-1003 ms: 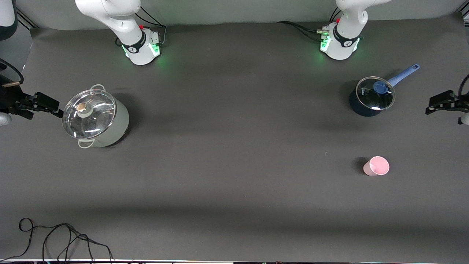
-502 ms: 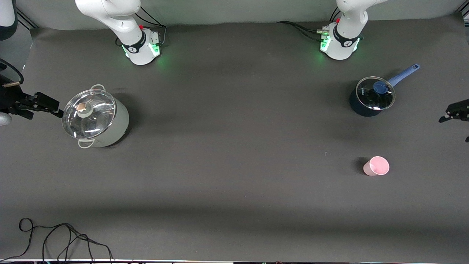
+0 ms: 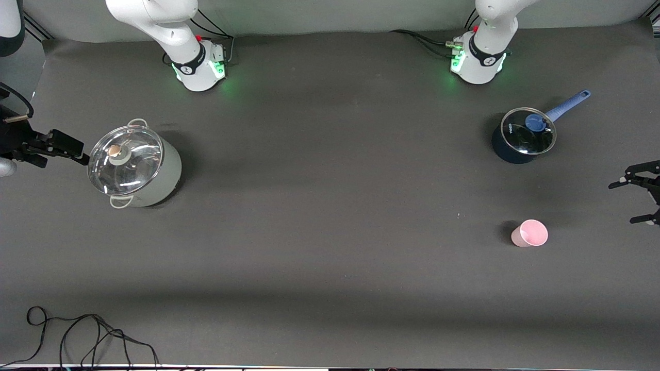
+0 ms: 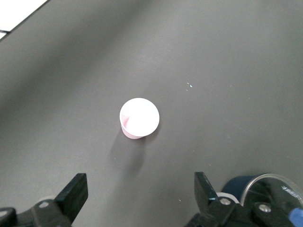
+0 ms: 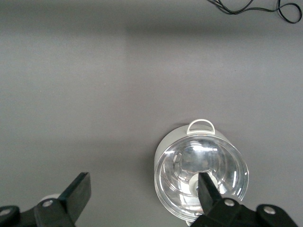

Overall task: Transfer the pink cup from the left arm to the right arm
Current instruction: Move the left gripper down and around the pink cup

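Small pale-pink plastic cup [image 3: 530,233] is left upright and unobstructed, flanked by lidded blue saucepan [image 3: 522,135] and spread-fingered left gripper [image 3: 639,198]; right gripper [image 3: 49,149], likewise spread, is parked beside lidded grey-green pot [image 3: 135,166]

Left gripper [image 3: 638,201] now lower, toward pink cup [image 3: 530,233].

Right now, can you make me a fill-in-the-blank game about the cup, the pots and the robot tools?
1. The pink cup stands on the table, and no ____ touches it.
2. The blue saucepan and the white pot each wear a ____ lid.
3. The left tool is up in the air with its fingers ____.
4. The right tool hangs over the ____ pot.

Missing words: tool; glass; open; white
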`<state>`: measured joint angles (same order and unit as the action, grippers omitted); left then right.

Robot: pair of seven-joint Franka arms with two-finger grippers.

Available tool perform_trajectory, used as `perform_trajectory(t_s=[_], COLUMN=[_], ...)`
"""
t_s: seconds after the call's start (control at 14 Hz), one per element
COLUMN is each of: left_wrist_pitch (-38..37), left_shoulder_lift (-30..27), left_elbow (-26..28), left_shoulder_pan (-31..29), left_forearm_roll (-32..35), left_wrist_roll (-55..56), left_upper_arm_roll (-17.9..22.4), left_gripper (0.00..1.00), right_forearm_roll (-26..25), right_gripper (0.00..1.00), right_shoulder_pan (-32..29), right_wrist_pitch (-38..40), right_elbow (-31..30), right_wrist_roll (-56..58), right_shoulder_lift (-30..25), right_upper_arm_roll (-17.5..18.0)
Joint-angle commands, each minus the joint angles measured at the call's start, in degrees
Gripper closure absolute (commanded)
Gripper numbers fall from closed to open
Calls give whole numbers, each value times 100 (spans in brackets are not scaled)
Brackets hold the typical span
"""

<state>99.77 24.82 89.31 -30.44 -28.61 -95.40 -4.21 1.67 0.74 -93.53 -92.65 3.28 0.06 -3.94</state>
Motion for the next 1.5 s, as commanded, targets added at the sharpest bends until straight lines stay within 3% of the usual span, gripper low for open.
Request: perform_trajectory(t_s=[0.0, 0.43, 1.07, 1.43], left_wrist_pitch=[-221, -459, -625, -643], left_shoulder_lift=[829, 2201, 3353, 3486], left_elbow=[-440, -459, -503, -538], left_shoulder_pan=[-338, -656, -656, -656], left_forearm_roll=[-783, -2104, -3097, -3239], left_wrist_roll=[-1344, -3228, -4531, -4698], left_upper_arm_roll=[-80, -106, -422, -528], left_gripper=[0, 0, 0, 0], right_forearm_roll=[-9, -9, -9, -9], right_gripper=[0, 0, 0, 0], right_shoulder_pan=[31, 31, 31, 31], right_wrist_pitch=[10, 10, 10, 10], right_elbow=[-69, -69, -69, -78], right_wrist_roll=[111, 111, 111, 111], right_shoulder_lift=[-111, -102, -102, -102], right_upper_arm_roll=[-37, -37, -37, -37])
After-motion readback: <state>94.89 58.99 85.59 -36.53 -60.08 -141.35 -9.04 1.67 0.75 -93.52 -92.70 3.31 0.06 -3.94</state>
